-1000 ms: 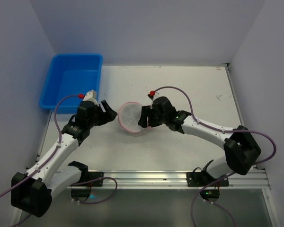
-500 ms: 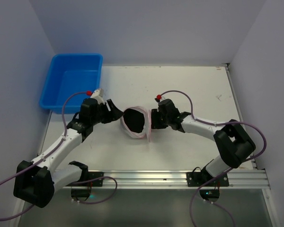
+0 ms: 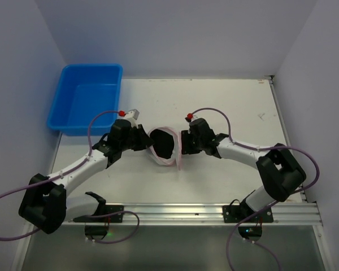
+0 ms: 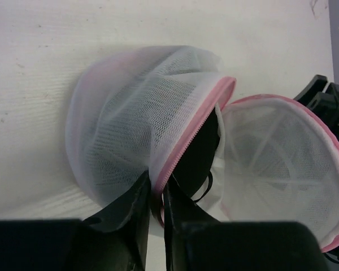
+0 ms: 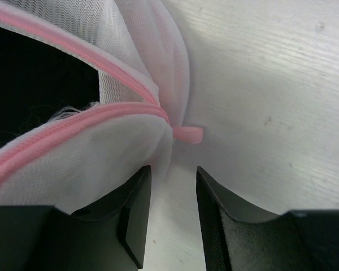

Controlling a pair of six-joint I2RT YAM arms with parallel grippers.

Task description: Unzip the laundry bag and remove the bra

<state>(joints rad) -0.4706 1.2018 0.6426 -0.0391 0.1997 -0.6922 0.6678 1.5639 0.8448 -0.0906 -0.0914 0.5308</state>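
Note:
The laundry bag (image 3: 176, 153) lies on the table (image 3: 226, 107) between both arms, white mesh with a pink zipper rim (image 4: 192, 132). It is unzipped, its round lid (image 4: 282, 169) flopped open to one side. The black bra (image 4: 200, 152) shows inside the opening (image 3: 163, 145). My left gripper (image 4: 156, 195) is shut on the bag's pink rim at the left edge of the opening. My right gripper (image 5: 172, 180) stands open at the bag's other side (image 5: 73, 158); mesh brushes one finger, and a pink tab (image 5: 187, 134) lies just ahead of the gap.
A blue plastic bin (image 3: 85, 99) stands at the back left corner of the table. A metal rail (image 3: 175, 212) runs along the near edge by the arm bases. Grey walls close in on both sides.
The bag's lid has swung open, exposing the black inside. My left gripper has moved right to the bag and closed on its pink rim. The right gripper has stayed at the bag.

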